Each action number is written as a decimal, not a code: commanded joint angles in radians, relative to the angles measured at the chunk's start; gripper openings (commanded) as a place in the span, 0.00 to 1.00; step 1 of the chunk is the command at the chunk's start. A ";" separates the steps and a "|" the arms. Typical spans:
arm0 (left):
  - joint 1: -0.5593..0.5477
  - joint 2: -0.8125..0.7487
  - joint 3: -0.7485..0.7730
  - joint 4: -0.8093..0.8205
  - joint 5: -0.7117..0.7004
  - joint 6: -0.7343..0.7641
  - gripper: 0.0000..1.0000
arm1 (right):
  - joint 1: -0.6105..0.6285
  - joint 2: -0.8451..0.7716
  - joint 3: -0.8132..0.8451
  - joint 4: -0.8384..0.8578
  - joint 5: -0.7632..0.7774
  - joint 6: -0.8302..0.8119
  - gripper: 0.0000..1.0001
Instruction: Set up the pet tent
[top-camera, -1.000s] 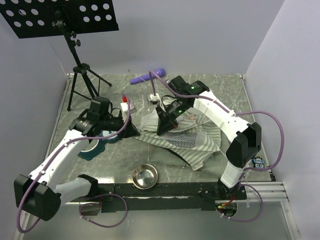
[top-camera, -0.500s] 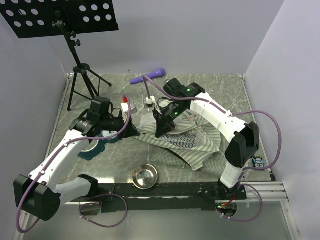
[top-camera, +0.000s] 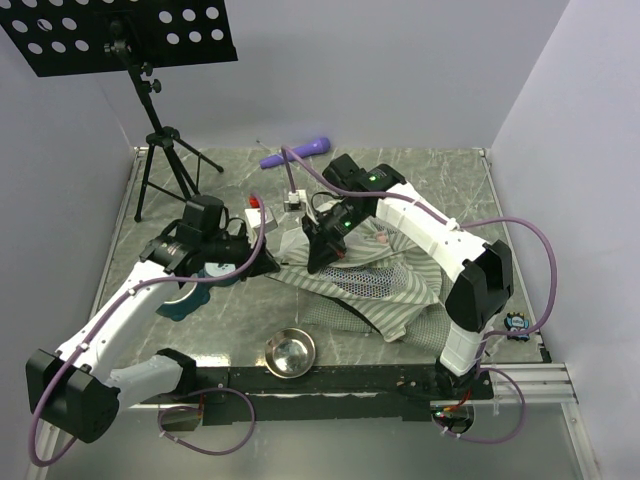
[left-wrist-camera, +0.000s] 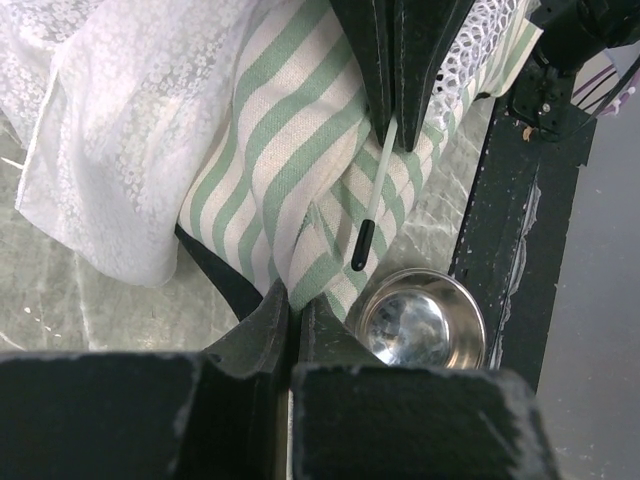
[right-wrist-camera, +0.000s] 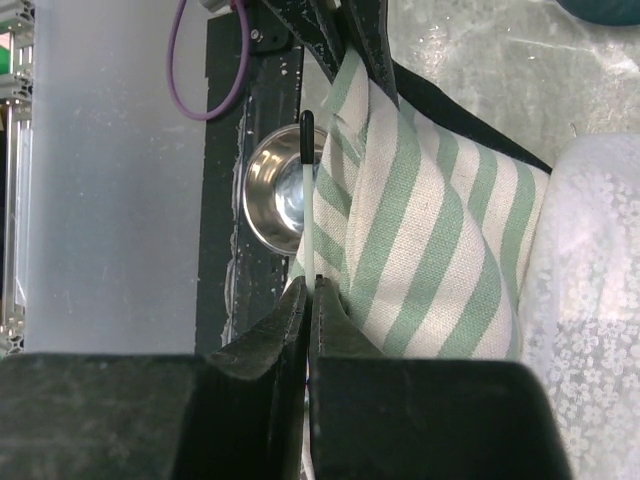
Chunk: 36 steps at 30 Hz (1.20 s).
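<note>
While the left gripper (left-wrist-camera: 291, 303) pinches the striped hem of the pet tent (left-wrist-camera: 290, 150), the right gripper (right-wrist-camera: 312, 286), jaws clamped on the pole (right-wrist-camera: 308, 200), should feed it straight, slowly.

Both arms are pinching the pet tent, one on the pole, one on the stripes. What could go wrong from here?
The thin pole is pinched only at the tips of the right jaws, so it may twist or slip. The left jaws hold just a small fold of striped fabric; a pull might free it. The pole's bare black tip could snag the sheer mesh.
</note>
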 joint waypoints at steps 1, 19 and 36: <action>-0.008 -0.022 0.016 0.003 -0.021 0.019 0.01 | 0.001 0.011 0.047 -0.022 0.010 0.074 0.00; 0.024 -0.039 0.013 -0.021 0.060 0.047 0.01 | 0.001 0.003 0.040 0.014 0.091 0.103 0.00; -0.009 -0.013 0.019 -0.019 0.005 0.054 0.01 | 0.024 0.028 0.099 0.024 0.096 0.135 0.00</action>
